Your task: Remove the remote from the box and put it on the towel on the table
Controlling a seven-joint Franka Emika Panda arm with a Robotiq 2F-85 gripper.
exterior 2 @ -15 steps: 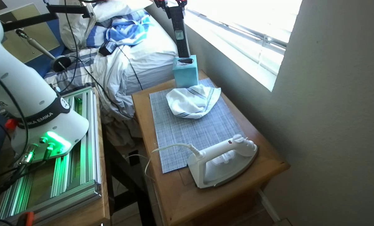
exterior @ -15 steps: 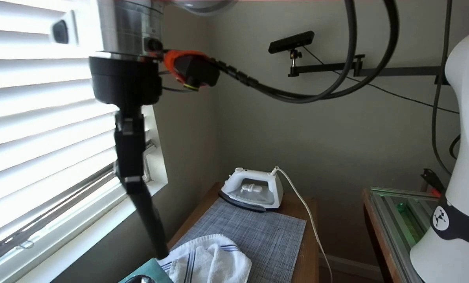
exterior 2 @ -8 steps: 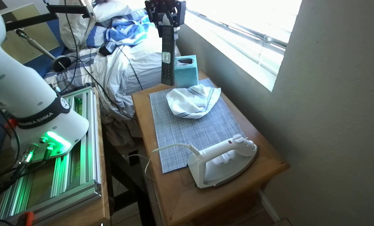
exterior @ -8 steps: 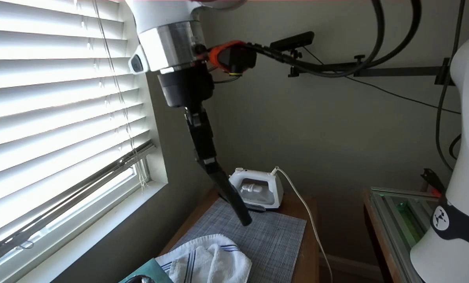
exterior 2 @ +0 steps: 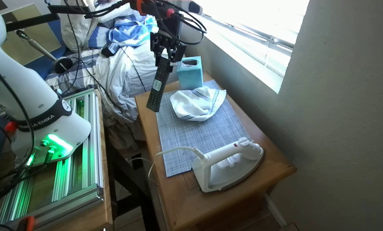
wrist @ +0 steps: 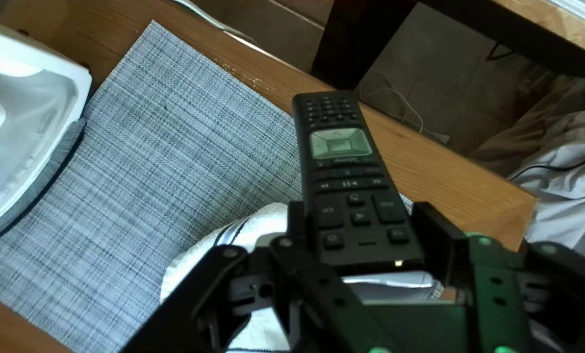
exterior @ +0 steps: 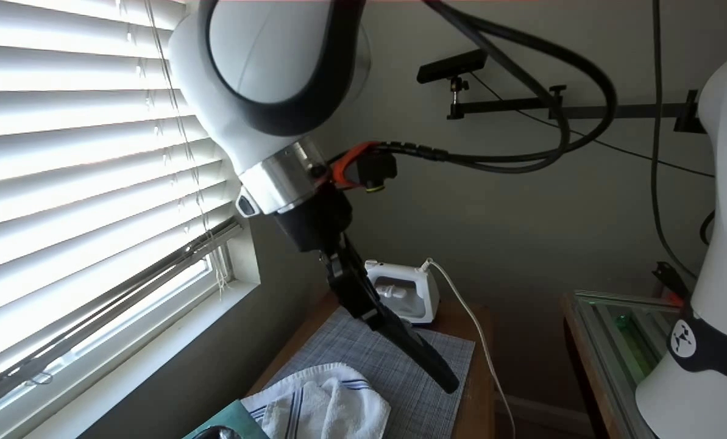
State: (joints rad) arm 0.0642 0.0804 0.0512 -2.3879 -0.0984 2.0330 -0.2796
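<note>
The hand (wrist: 363, 226) is clamped on the black remote (wrist: 348, 181) and holds it tilted above the surface (exterior 2: 181, 207); the towel (exterior 2: 196, 107) lies beside the blue box (exterior 2: 190, 77).

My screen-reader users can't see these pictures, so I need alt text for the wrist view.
A black remote, button side toward the viewer, is held by its near end in the gripper above a wooden table. A white striped towel, partly hidden, lies on a grey placemat; part of a white iron shows at the left edge.
</note>
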